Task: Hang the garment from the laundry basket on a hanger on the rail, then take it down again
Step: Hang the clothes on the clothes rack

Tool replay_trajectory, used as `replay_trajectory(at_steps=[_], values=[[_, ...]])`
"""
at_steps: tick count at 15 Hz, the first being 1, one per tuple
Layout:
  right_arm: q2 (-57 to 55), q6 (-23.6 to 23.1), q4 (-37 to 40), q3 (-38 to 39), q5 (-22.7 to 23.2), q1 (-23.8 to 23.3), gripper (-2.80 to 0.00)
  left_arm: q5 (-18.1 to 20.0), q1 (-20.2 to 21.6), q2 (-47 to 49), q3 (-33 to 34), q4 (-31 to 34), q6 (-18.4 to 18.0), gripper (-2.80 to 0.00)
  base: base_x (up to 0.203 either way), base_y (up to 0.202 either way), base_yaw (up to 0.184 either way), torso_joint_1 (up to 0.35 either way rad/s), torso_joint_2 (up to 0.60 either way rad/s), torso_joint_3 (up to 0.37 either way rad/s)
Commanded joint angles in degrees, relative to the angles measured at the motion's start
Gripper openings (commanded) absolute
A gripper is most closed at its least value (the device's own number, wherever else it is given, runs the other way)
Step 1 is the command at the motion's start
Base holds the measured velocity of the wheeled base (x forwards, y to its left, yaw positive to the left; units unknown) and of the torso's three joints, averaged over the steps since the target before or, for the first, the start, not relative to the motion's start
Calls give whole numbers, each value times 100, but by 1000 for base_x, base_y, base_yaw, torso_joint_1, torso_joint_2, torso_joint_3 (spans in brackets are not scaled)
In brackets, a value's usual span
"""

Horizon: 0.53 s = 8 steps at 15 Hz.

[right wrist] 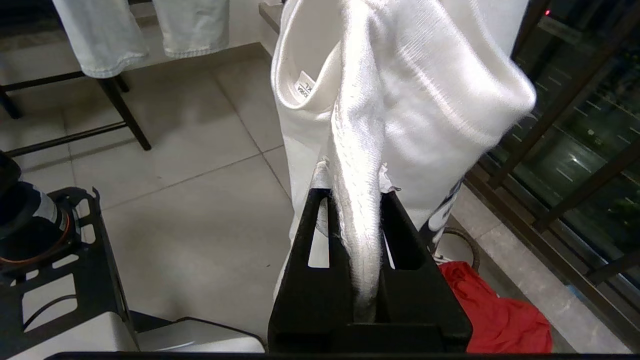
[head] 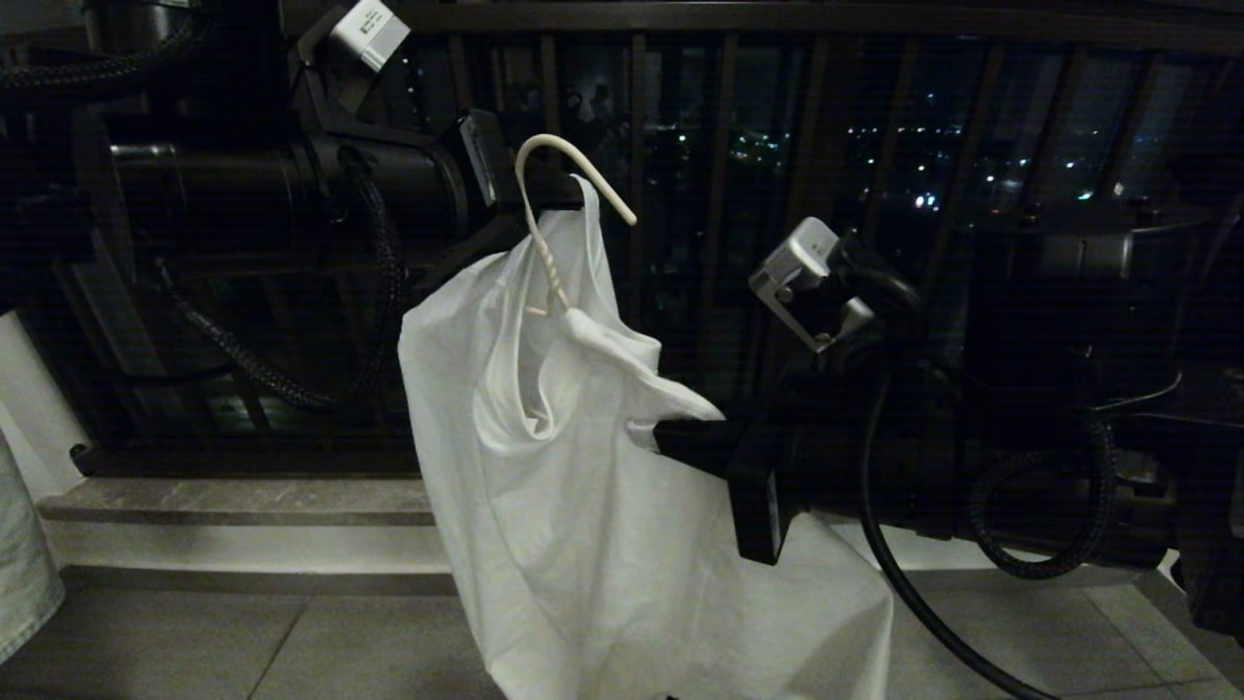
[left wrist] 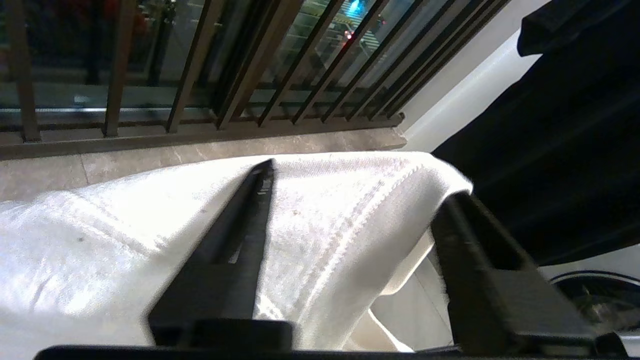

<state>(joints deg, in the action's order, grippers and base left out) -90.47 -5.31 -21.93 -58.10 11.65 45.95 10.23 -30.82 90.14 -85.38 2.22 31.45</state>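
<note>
The garment hung in mid-air between the two arms, draped on the hanger, whose hook rose free with no rail in view. The right pincer was clenched on a bunched seam, reaching in level from the right. The left pincer, up by the hook, stood released, jaws apart around a fold. The garment's long axis ran straight down; the left arm was nearer the hook.
</note>
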Motion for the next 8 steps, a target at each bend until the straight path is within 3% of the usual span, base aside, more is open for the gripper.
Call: replay_trajectory(at_steps=[1, 5, 8], values=[[20, -5, -13, -8, 4, -12, -280, 25, 0, -51, -52, 151, 17, 0, 0, 0, 0, 0, 0, 0], [28, -5, -22, -17, 4, -103, -280, 88, 5, 5, -828, 1661, -27, 0, 0, 0, 0, 0, 0, 0], [29, -5, -22, -26, 4, -103, -280, 93, 6, 60, -946, 1940, -166, 0, 0, 0, 0, 0, 0, 0]])
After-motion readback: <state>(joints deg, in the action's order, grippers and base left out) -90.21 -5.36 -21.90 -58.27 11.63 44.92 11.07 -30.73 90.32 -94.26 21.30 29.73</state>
